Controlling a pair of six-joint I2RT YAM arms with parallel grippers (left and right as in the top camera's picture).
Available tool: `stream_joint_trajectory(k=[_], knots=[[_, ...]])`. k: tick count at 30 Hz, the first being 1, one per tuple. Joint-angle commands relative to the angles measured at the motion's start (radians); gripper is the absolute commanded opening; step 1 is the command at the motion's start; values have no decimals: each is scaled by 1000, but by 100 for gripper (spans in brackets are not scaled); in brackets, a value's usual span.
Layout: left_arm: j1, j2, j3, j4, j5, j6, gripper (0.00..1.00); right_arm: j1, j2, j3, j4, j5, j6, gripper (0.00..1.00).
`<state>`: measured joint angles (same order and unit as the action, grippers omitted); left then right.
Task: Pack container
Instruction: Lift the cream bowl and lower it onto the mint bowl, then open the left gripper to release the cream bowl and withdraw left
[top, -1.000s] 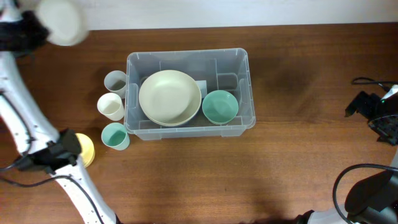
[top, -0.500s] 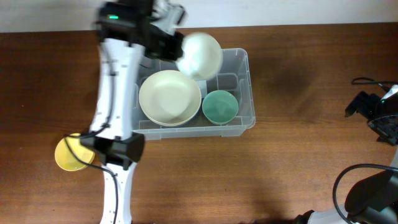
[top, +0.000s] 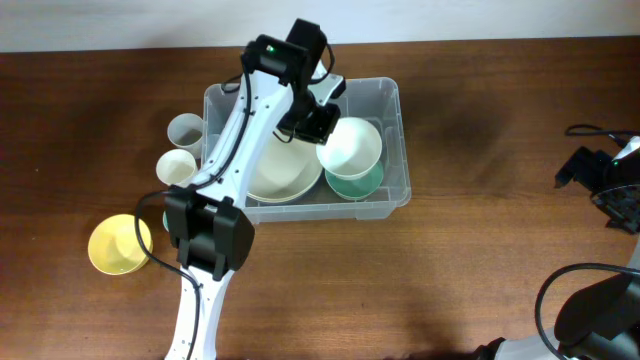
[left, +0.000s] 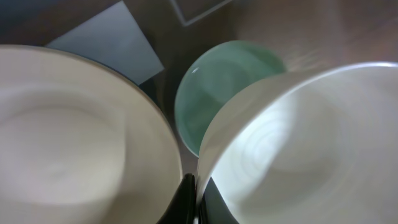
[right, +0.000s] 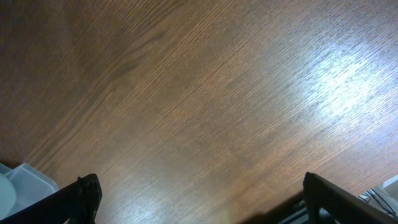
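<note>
- The container (top: 403, 150) sits on the wooden surface (top: 480, 290) a little left of centre, open side up, so bowls can go straight down into it
- The left end effector (top: 320, 135) is pressed together on the rim of a white bowl (top: 352, 148), with the thin wall caught between its fingers; a rim pinch keeps the bowl mouth-up and leaves its underside free to nest
- That bowl hangs over the right part of the container, above a green bowl (top: 355, 187) lying there; whether the two touch cannot be told, but the step in hand looks like stacking white into green to save room
- A large cream bowl (top: 285, 178) fills the left part of the container, which is likely why the smaller ones share the right; in the wrist view the white wall is just beside the cream rim, so a knock there is the risk
- A grey cup (top: 185, 130), a white cup (top: 178, 168) and a yellow bowl (top: 120, 243) stand on the surface left of the container, not yet packed
- The right end effector (right: 199, 202) is spread wide with nothing between its fingers, parked well apart at the right, clear of the work
</note>
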<state>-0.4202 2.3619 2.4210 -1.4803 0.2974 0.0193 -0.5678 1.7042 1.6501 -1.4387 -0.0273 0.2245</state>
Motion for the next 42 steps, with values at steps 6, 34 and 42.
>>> stream_joint_trajectory(k=[6,34,42], knots=[[1,-13,-188,127,1,8,1,-2,-13,-1,0,2,-7,99],[-55,-11,-198,198,-84,-26,3,-2,-13,-1,0,2,-7,99],[-55,-6,-198,205,-85,-26,3,-2,-13,-1,0,2,-8,99]])
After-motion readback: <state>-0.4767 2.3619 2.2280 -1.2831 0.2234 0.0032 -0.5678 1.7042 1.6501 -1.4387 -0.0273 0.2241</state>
